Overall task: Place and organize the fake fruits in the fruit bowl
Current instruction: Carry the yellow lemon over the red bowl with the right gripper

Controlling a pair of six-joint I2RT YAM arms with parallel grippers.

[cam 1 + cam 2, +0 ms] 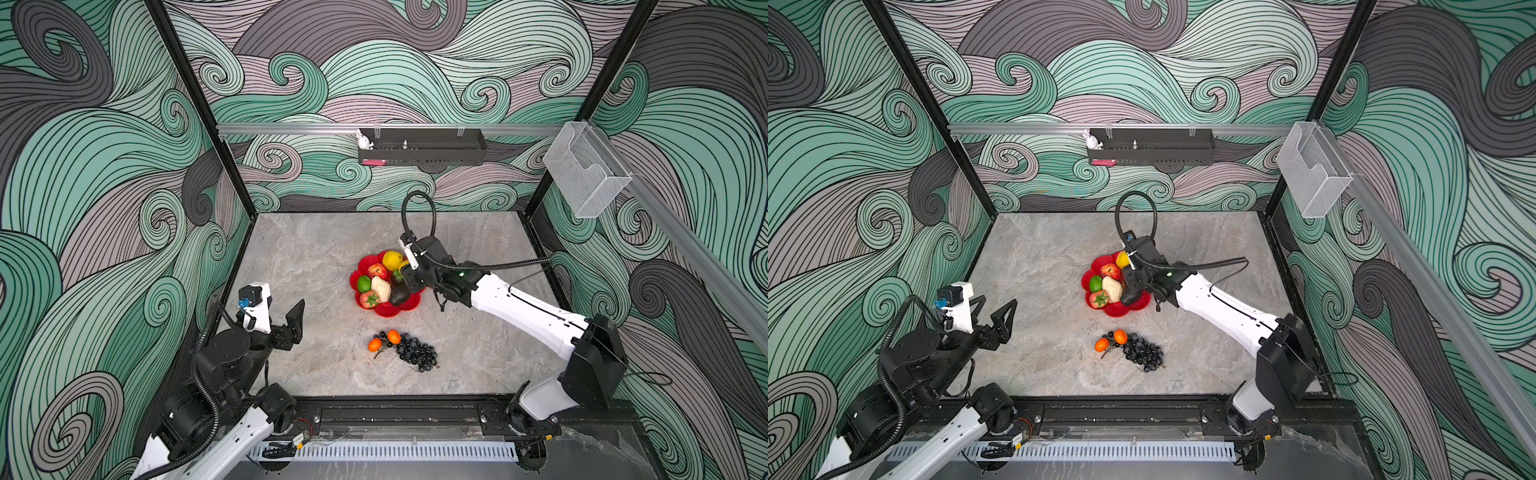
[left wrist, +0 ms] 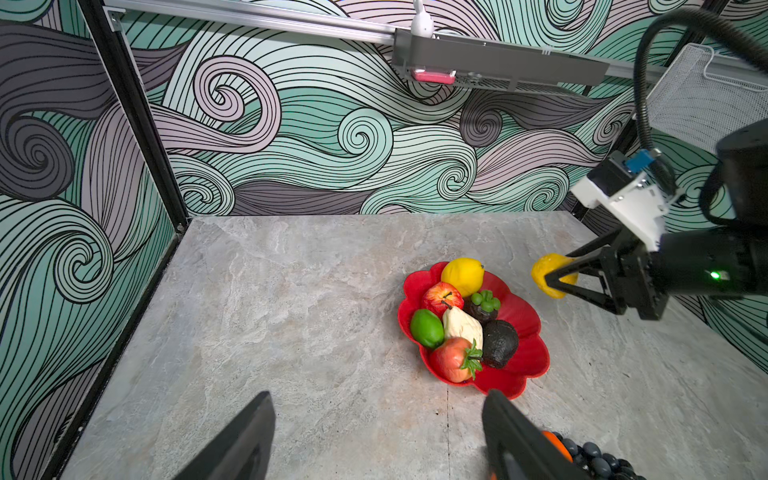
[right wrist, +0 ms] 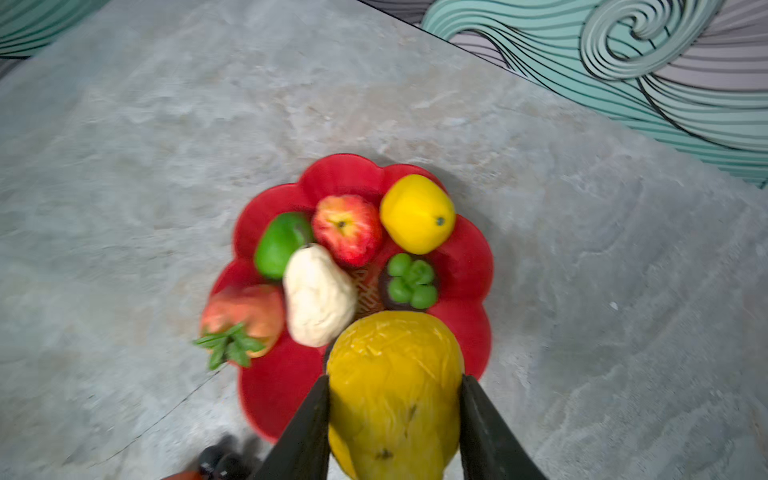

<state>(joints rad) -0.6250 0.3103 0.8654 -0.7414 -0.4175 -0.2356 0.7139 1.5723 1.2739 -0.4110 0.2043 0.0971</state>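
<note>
On the left, the left gripper (image 1: 994,309) hangs wide open and empty, well apart from the red fruit bowl (image 1: 386,311) in the middle of the table (image 1: 311,257). The right gripper (image 3: 395,378) is clamped on a yellow fruit (image 3: 392,345) above the bowl's right side, so the step in hand looks like setting this piece down. That likely calls for lowering it onto bare red without knocking the avocado (image 2: 500,343) or the green-topped fruit (image 2: 482,307) beneath, while two small oranges (image 1: 394,336) and a grape bunch (image 1: 415,353) lie on the table before the bowl
</note>
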